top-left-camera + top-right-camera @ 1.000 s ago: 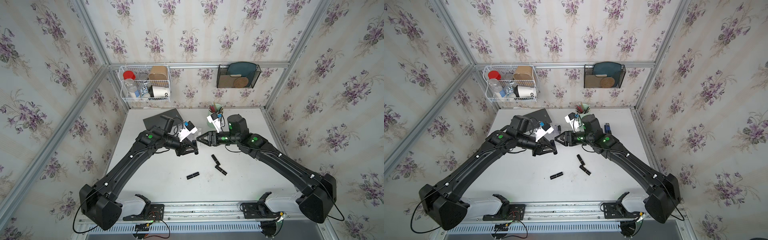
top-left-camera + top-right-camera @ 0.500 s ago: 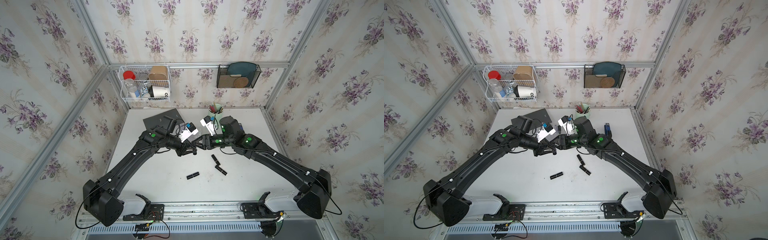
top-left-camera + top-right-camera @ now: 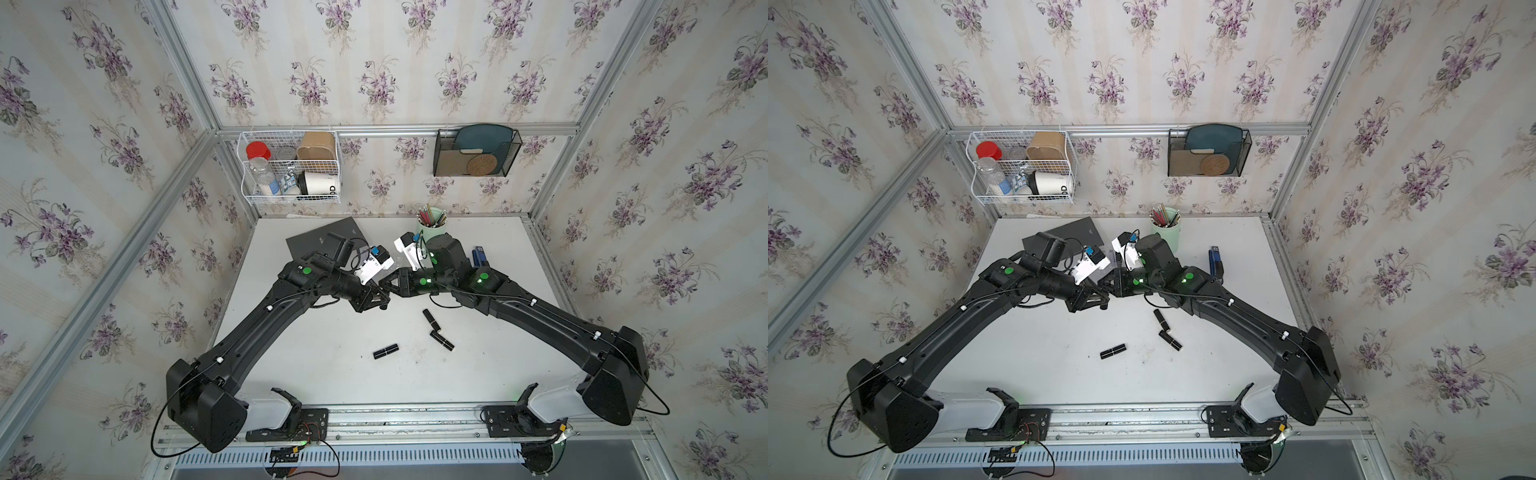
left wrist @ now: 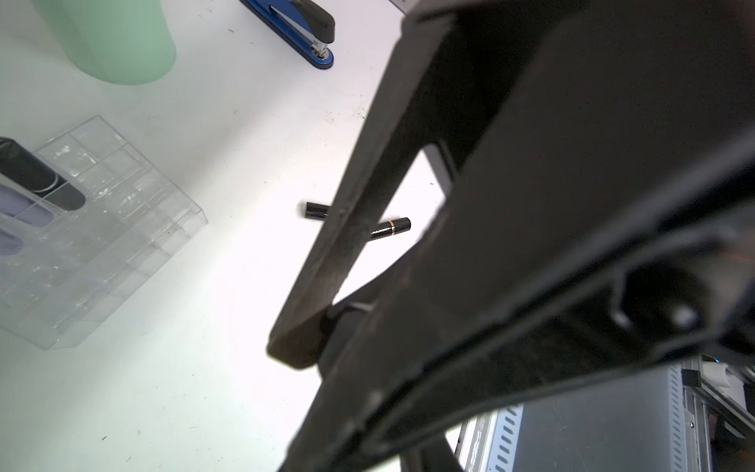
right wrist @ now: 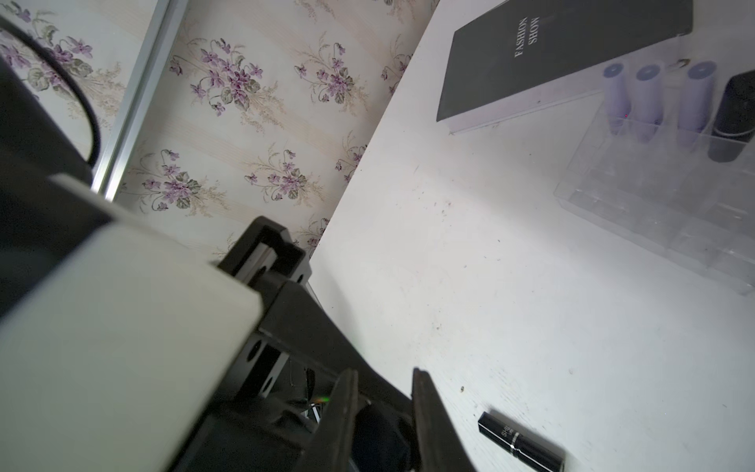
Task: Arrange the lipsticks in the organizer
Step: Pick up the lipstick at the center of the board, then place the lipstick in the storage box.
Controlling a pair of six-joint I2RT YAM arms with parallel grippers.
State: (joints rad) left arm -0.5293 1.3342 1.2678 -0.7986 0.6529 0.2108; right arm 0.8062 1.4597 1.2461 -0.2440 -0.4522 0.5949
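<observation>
At table centre: left gripper tight on black lipstick; right gripper, right beside it, closed on the same lipstick.

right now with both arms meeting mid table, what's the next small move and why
Probably the left gripper should open its fingers. The right gripper is shut on a dark tube, apparently a lipstick, right where the two meet. Letting go would free it to carry the tube to the organizer, which holds three lilac lipsticks and one black lipstick.
</observation>
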